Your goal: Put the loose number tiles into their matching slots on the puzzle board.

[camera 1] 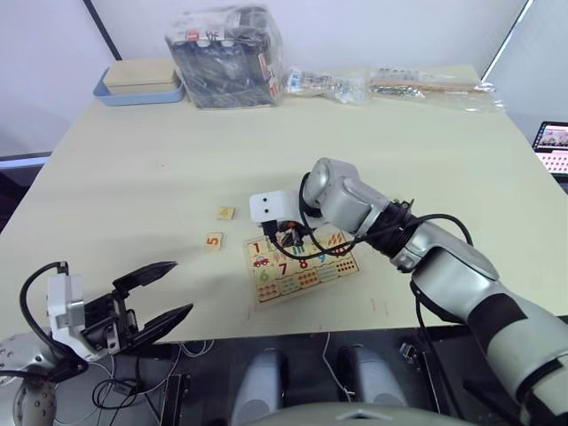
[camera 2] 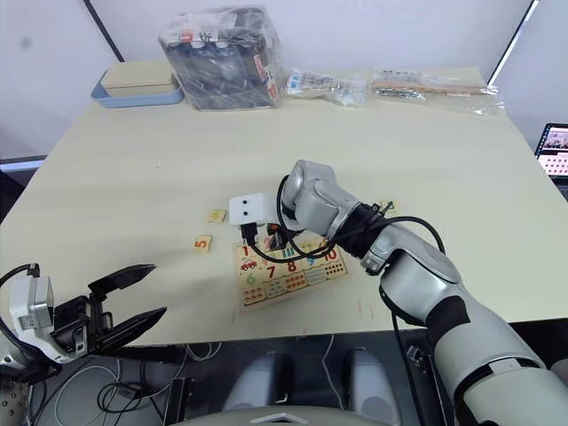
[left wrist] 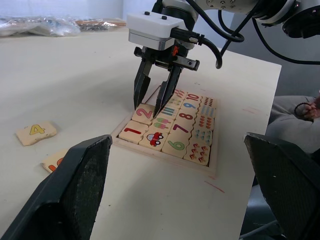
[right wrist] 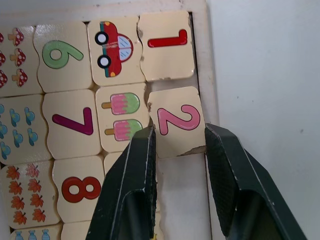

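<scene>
Seating the 2 tile with my right gripper: jaws are closed on it, gripping it, on the puzzle board next to the 1 tile. It's sitting a bit skewed. Left gripper is hanging spread at the table edge, nearer the loose 5 tile and 4 tile. Flat, thin, smooth wood.

The 2 tile between the right gripper fingers is smooth pale wood with chipped edges and matt pink print. The fingers look like black plastic, their inner pads finely textured. Beside them, the board frame is plain matt wood.
</scene>
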`<state>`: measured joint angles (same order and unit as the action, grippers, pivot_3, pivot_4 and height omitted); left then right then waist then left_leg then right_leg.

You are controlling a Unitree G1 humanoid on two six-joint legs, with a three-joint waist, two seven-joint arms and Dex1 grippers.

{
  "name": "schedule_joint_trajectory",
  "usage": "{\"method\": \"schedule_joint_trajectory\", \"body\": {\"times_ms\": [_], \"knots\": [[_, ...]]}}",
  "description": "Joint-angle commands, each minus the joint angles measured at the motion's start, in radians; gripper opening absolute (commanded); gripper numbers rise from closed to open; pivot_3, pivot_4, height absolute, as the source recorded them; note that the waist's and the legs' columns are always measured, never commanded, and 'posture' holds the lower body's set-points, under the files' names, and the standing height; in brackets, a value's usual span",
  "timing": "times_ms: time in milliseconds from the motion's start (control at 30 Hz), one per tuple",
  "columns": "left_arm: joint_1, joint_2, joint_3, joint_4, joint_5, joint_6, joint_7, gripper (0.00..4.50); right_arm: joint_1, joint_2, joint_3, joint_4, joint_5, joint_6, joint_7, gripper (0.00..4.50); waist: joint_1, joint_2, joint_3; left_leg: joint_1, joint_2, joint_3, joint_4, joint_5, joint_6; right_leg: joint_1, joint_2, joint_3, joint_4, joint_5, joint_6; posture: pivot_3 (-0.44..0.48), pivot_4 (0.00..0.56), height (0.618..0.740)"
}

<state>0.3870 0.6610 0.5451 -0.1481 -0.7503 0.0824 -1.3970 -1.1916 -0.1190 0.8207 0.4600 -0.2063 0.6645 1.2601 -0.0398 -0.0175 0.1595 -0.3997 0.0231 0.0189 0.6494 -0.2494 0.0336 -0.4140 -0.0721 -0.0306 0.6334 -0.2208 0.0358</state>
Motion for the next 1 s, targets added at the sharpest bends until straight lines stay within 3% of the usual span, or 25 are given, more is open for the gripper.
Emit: {"method": "schedule_joint_trajectory", "body": {"times_ms": [33, 767, 800, 833, 1000], "knots": [[0.012, 0.000, 0.029, -0.039, -0.020, -0.010, 0.003, 4.50, -0.003, 0.009, -0.022, -0.015, -0.002, -0.015, 0.007, 0.88, 0.000, 0.000, 0.000, 0.000, 0.000, 0.000, 0.000, 0.000, 0.000, 0.000, 0.000, 0.000, 0.000, 0.000, 0.000, 0.000, 0.150, 0.740], [0.023, -0.004, 0.026, -0.046, -0.019, -0.013, 0.009, 4.50, 0.004, 0.013, -0.020, -0.002, -0.017, -0.042, 0.026, 0.88, 0.000, 0.000, 0.000, 0.000, 0.000, 0.000, 0.000, 0.000, -0.001, 0.000, 0.000, 0.000, 0.000, 0.000, 0.000, 0.000, 0.150, 0.740], [0.024, -0.005, 0.026, -0.047, -0.019, -0.014, 0.009, 4.50, 0.004, 0.014, -0.021, -0.001, -0.017, -0.043, 0.026, 1.91, 0.000, 0.000, 0.000, 0.000, 0.000, 0.000, 0.000, 0.000, -0.001, 0.000, 0.000, 0.000, 0.000, 0.000, 0.000, 0.000, 0.150, 0.740], [0.025, -0.005, 0.026, -0.048, -0.019, -0.014, 0.009, 4.50, 0.003, 0.014, -0.022, 0.001, -0.018, -0.045, 0.026, 2.19, 0.000, 0.000, 0.000, 0.000, 0.000, 0.000, 0.000, 0.000, -0.001, 0.000, 0.000, 0.000, 0.000, 0.000, 0.000, 0.000, 0.150, 0.740], [0.027, -0.009, 0.024, -0.051, -0.018, -0.015, 0.012, 4.50, 0.003, 0.016, -0.026, 0.003, -0.020, -0.049, 0.027, 4.45, 0.000, 0.000, 0.000, 0.000, 0.000, 0.000, 0.000, 0.000, -0.001, 0.000, 0.000, 0.000, 0.000, 0.000, 0.000, 0.000, 0.150, 0.740]]}}
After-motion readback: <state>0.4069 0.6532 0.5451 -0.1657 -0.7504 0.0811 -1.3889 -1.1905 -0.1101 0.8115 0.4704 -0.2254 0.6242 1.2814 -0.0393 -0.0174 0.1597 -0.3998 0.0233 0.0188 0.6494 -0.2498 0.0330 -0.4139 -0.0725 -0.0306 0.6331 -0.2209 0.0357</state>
